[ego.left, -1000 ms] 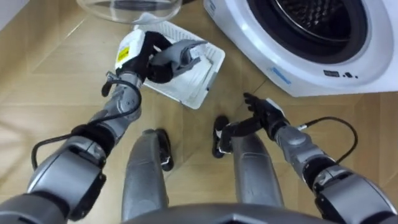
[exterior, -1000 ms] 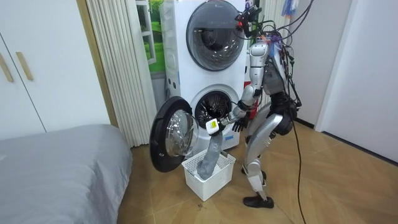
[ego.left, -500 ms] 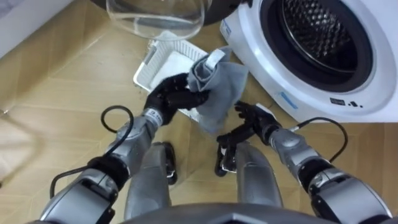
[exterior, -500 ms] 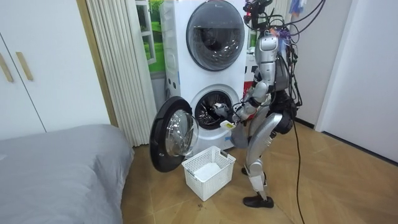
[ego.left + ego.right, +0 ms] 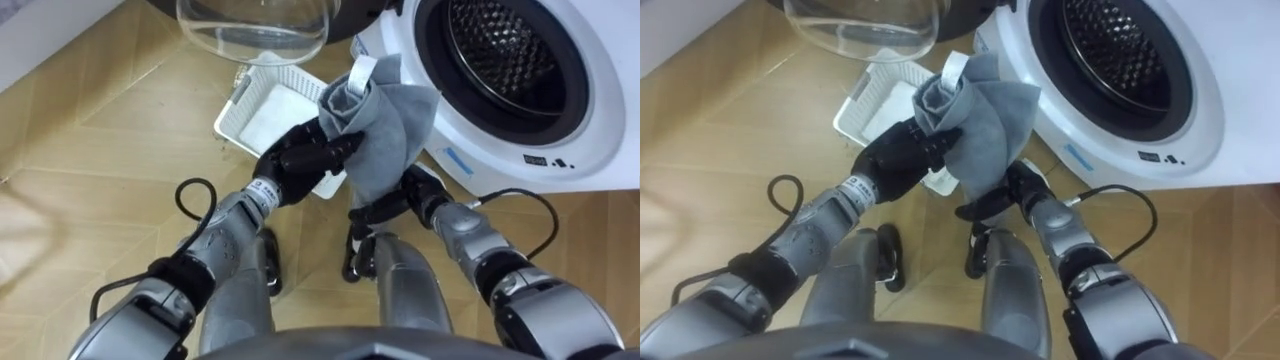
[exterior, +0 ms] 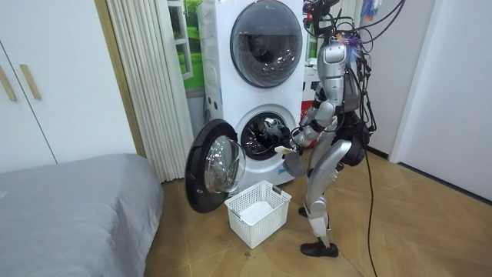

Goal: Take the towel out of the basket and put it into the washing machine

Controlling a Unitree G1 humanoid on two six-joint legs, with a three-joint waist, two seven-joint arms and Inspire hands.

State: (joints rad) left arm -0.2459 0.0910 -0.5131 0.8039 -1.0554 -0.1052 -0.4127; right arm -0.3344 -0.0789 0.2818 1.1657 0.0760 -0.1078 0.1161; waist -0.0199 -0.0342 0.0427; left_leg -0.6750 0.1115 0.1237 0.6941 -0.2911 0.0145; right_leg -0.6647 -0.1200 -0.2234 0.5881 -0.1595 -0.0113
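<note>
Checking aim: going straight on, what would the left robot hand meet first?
The left robot hand, clutching the grey towel, likely meets the white washing machine's open drum mouth; depth unclear.

Drum opening [image 5: 512, 55] unobstructed, straight ahead-right. Open door [image 5: 250, 25] stands out on the left, white basket [image 5: 265, 108] on the floor below it. Towel [image 5: 390, 130] in left hand [image 5: 300, 160] hangs clear of the front rim; right hand [image 5: 425, 188] crowds underneath.
</note>
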